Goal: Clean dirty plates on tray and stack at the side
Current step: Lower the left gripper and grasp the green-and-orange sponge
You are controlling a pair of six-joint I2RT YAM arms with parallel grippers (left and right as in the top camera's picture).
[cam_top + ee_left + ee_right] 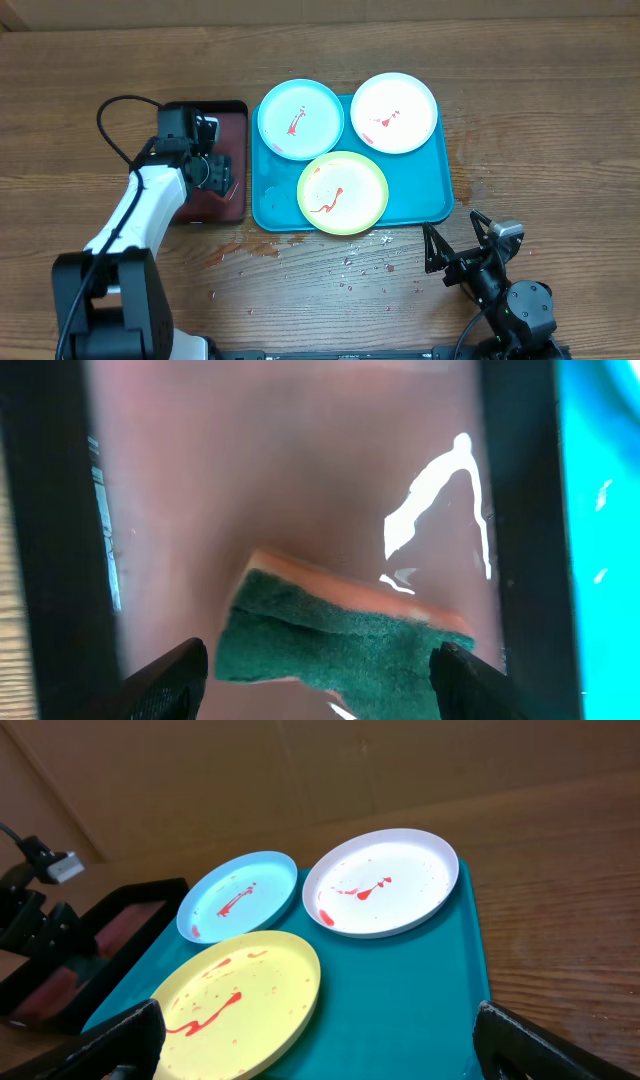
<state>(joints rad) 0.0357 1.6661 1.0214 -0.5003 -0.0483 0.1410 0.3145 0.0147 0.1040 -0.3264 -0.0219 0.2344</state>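
Three plates smeared with red sauce lie on the turquoise tray (420, 205): a light blue plate (300, 118) at the back left, a white plate (394, 111) at the back right, a lime green plate (342, 193) at the front. They also show in the right wrist view: blue (240, 895), white (383, 880), green (240, 1000). My left gripper (215, 172) is open over the black tray, its fingers either side of a green sponge (345, 645) lying in reddish liquid. My right gripper (458, 240) is open and empty, in front of the turquoise tray's front right corner.
A smaller black tray (238, 110) with reddish liquid stands left of the turquoise tray. Red drops and wet spots (250, 250) mark the wooden table in front of both trays. A black cable (115, 120) loops behind the left arm.
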